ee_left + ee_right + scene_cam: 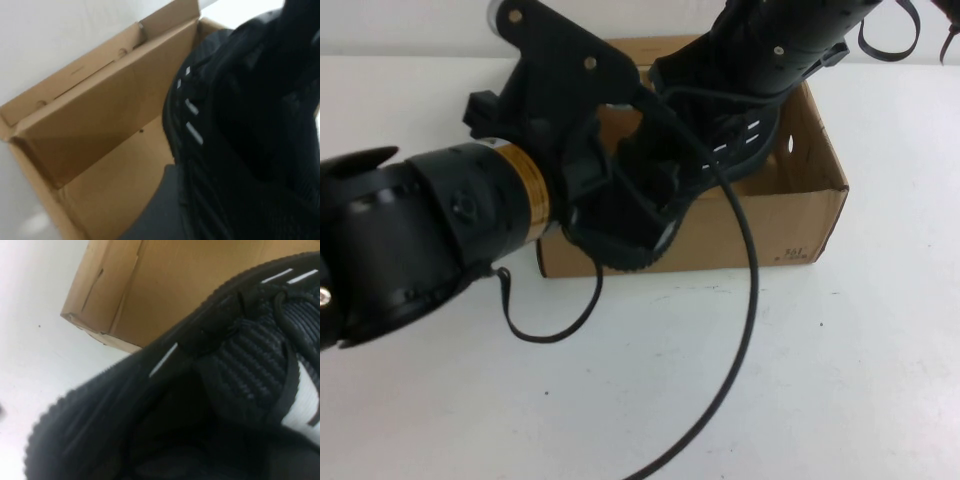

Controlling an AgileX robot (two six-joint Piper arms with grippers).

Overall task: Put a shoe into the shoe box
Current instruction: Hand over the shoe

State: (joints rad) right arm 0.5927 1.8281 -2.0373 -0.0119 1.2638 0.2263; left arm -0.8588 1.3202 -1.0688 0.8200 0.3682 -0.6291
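Note:
The black shoe [735,145] is tilted over the open brown shoe box [760,225], toe inside and ridged heel raised above the front wall. My left gripper [620,195] is at the heel and open. My right gripper [720,100] comes down from the far side onto the shoe's middle. In the left wrist view the shoe's side with white dashes [240,125] hangs over the box floor [110,165]. The right wrist view looks into the shoe's collar [240,365], with the white tongue label [302,410] and a box wall [165,285] behind.
The box stands on a white table [880,350]. A black cable [745,300] loops from the left arm across the table in front of the box. The left arm's thick body [430,230] covers the near left.

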